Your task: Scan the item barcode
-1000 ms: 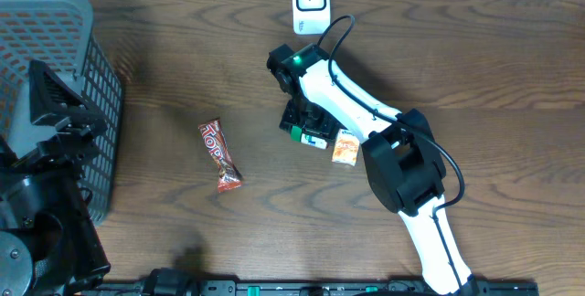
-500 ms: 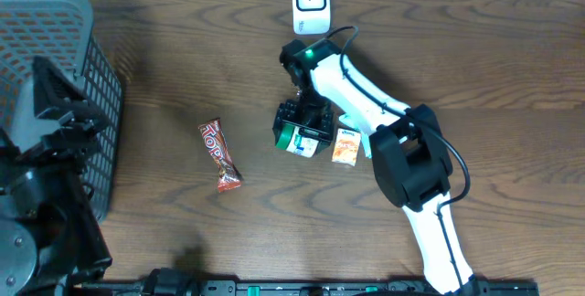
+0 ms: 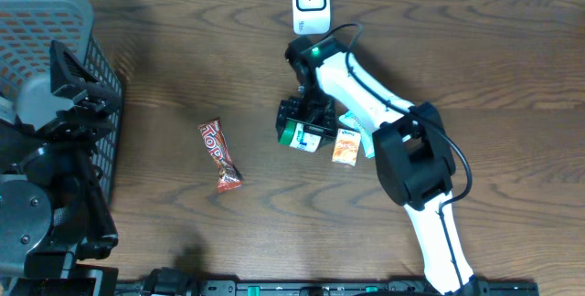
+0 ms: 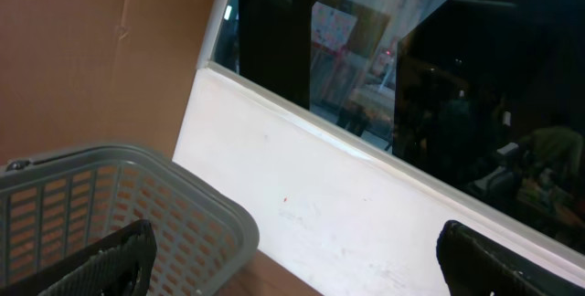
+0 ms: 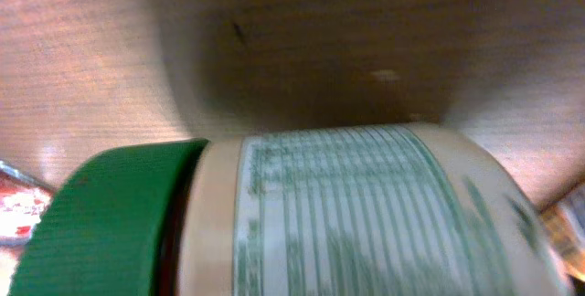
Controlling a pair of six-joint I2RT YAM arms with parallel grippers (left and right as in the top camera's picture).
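Observation:
The item is a pale jar [image 3: 304, 137] with a green cap [image 3: 287, 133] and a printed label. My right gripper [image 3: 306, 118] is open around it as it lies on its side at the table's middle. The jar [image 5: 347, 214] fills the lower half of the right wrist view, its cap [image 5: 101, 218] to the left, and hides the fingers. A white scanner [image 3: 311, 4] stands upright at the table's far edge, beyond the jar. At the left edge, over the basket, my left gripper [image 4: 306, 273] stands open with nothing between its fingers.
A grey plastic basket [image 3: 96, 77] sits at the far left. A red chocolate bar [image 3: 219, 155] lies left of the jar. An orange packet [image 3: 345, 147] and a pale teal packet [image 3: 355, 127] lie just right of it, under the right arm.
The right gripper has turned and shifted slightly. The left arm has moved a little over the basket.

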